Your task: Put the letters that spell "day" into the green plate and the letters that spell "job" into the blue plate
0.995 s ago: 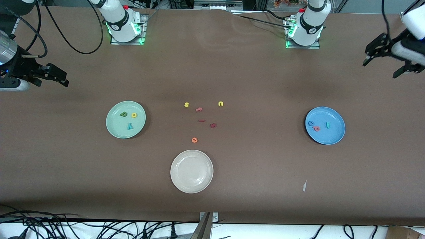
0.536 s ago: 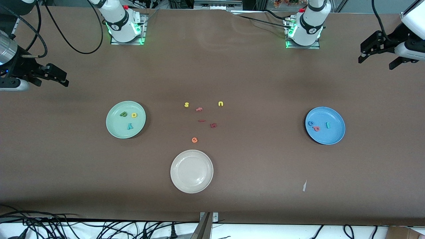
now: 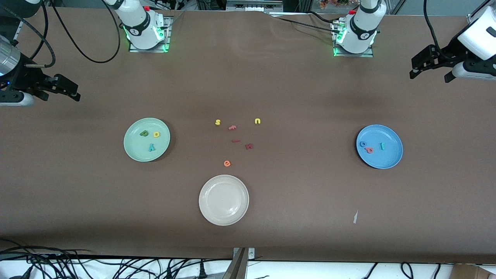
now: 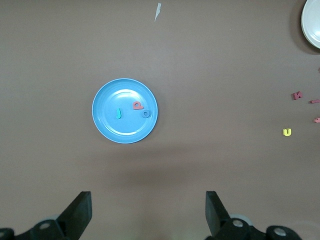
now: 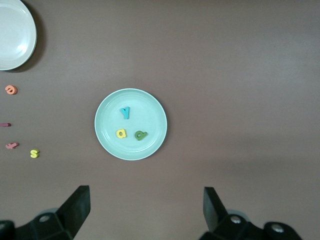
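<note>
The green plate (image 3: 133,149) lies toward the right arm's end of the table and holds a dark green d (image 3: 143,133), a yellow a (image 3: 156,134) and a teal y (image 3: 151,147). In the right wrist view that plate (image 5: 150,107) shows below my open, empty right gripper (image 5: 146,197). The blue plate (image 3: 387,159), toward the left arm's end, holds a blue o (image 3: 362,144), a salmon b (image 3: 369,150) and a teal j (image 3: 382,146). My left gripper (image 4: 148,200) hangs open and empty, high above bare table beside this plate (image 4: 107,127). Both grippers (image 3: 429,74) (image 3: 62,95) hover at the table's ends.
A cream-white plate (image 3: 223,200) sits near the front edge. Loose letters lie mid-table: yellow s (image 3: 217,122), yellow u (image 3: 257,121), salmon f (image 3: 232,127), orange e (image 3: 227,163), two dark red pieces (image 3: 249,146). A white scrap (image 3: 355,217) lies nearer the front camera than the blue plate.
The left gripper has drifted a little toward the table's middle while its height has stayed the same. The right arm, the plates and all letters have stayed put.
</note>
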`<state>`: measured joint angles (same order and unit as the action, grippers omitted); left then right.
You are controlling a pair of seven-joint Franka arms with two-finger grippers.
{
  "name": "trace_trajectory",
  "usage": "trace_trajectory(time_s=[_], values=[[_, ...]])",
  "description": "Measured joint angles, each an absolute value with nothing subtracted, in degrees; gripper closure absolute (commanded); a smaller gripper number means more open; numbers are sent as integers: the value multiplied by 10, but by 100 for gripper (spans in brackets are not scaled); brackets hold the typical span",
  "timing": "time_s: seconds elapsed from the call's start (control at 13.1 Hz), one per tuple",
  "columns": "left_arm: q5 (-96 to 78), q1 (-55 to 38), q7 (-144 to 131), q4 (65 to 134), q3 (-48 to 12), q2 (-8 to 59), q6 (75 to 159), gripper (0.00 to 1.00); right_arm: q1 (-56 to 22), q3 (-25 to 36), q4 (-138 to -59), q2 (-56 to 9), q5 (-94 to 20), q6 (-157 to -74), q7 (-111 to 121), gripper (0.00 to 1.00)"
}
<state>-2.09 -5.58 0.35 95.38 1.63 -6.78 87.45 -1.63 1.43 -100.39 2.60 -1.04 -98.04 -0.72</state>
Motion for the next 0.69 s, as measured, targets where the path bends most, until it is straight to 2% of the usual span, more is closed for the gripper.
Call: trace_trajectory(time_s=[0.69], values=[[-21, -56, 2, 929, 18, -34, 874, 0, -16, 14, -1004, 26, -10, -980, -7, 0]])
